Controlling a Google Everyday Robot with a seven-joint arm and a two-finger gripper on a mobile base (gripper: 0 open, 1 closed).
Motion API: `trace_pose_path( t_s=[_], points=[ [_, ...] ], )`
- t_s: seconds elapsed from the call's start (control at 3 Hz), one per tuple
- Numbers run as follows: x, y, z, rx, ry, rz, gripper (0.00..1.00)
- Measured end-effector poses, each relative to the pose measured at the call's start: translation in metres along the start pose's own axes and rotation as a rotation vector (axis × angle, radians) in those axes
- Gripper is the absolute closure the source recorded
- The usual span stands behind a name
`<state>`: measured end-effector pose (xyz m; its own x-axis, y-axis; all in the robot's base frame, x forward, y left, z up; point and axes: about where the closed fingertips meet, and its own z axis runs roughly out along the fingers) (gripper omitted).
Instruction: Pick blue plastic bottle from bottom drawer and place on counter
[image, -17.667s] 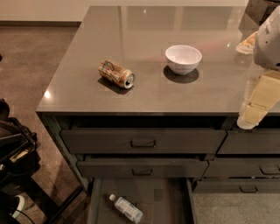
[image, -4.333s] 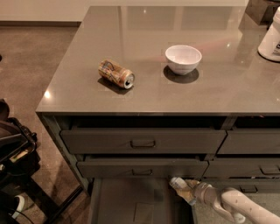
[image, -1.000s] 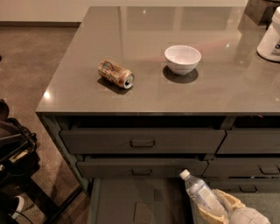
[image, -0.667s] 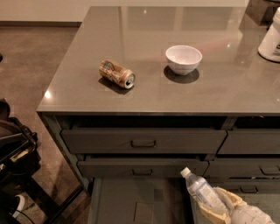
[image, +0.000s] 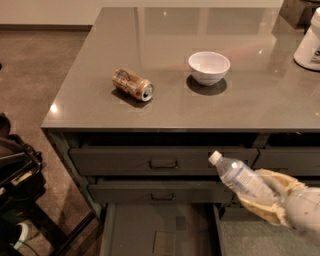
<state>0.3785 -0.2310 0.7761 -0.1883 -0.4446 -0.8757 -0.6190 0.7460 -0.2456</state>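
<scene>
The blue plastic bottle (image: 236, 175), clear with a pale label and white cap, is held in the air in front of the drawer fronts, cap pointing up and left. My gripper (image: 265, 197) comes in from the lower right and is shut on the bottle's lower half. The bottom drawer (image: 160, 230) stands pulled open below, its flat grey floor bare. The glossy grey-brown counter (image: 250, 100) lies above the drawers, higher than the bottle.
On the counter lie a tan printed soda can (image: 133, 84) on its side and a white bowl (image: 209, 67); a large white jug (image: 310, 42) stands at the far right edge. Two shut handled drawers (image: 162, 162) sit above the open one. Dark equipment (image: 15, 175) stands at the left on the floor.
My gripper picked the bottle up from the bottom drawer's floor and has raised it up, now level with the upper drawer fronts.
</scene>
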Motion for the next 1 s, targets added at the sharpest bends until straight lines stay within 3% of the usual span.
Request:
trace_pose_path(
  t_s=[0.67,1.0],
  points=[
    [-0.133,-0.012,-0.028,0.052,-0.005,-0.28,1.0],
    [-0.138,-0.012,-0.029,0.056,-0.003,-0.291,1.0]
  ],
)
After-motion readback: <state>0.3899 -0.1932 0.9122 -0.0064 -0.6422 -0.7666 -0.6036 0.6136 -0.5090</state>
